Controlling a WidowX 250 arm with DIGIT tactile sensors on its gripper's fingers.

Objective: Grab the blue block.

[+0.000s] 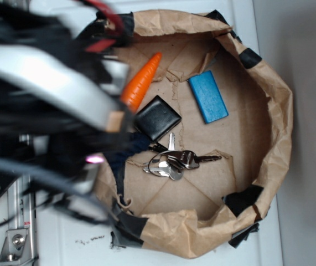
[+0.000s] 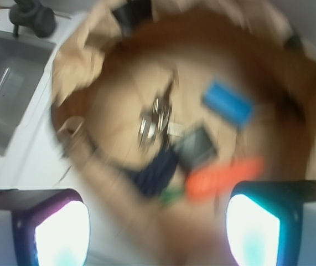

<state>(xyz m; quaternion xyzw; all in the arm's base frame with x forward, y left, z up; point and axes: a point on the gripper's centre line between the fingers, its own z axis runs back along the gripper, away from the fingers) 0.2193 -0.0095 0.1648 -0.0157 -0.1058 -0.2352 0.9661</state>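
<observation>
One blue block lies flat inside the paper bag, toward the bag's far rim, untouched. With it we count one carrot, one black case, one key bunch and a navy rope, partly hidden. Wrist view blurred; claw open, empty, above the white surface.

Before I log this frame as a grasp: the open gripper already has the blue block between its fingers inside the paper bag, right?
Not quite. The gripper is open, but holds nothing; the wrist view shows the blue block lying apart from the fingers on the floor of the paper bag, untouched.
</observation>
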